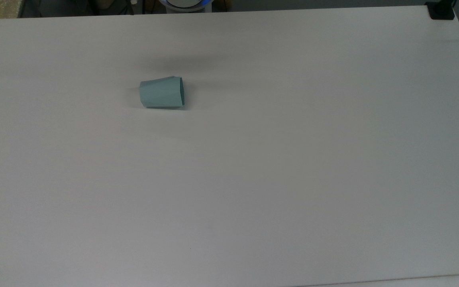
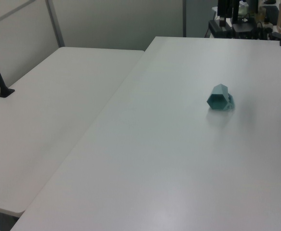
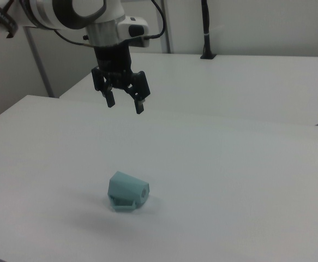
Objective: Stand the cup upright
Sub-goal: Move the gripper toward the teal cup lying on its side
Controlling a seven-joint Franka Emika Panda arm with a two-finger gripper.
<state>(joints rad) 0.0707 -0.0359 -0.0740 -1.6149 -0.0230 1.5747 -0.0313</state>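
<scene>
The gripper [image 3: 124,102] was seen in the right view with its two fingers spread apart and nothing between them, held in the air at about 12 o'clock from the cup [image 3: 128,191]. The cup [image 1: 161,93] was lying on its side on the white table [image 1: 293,159], untouched, handle toward the tabletop.
</scene>
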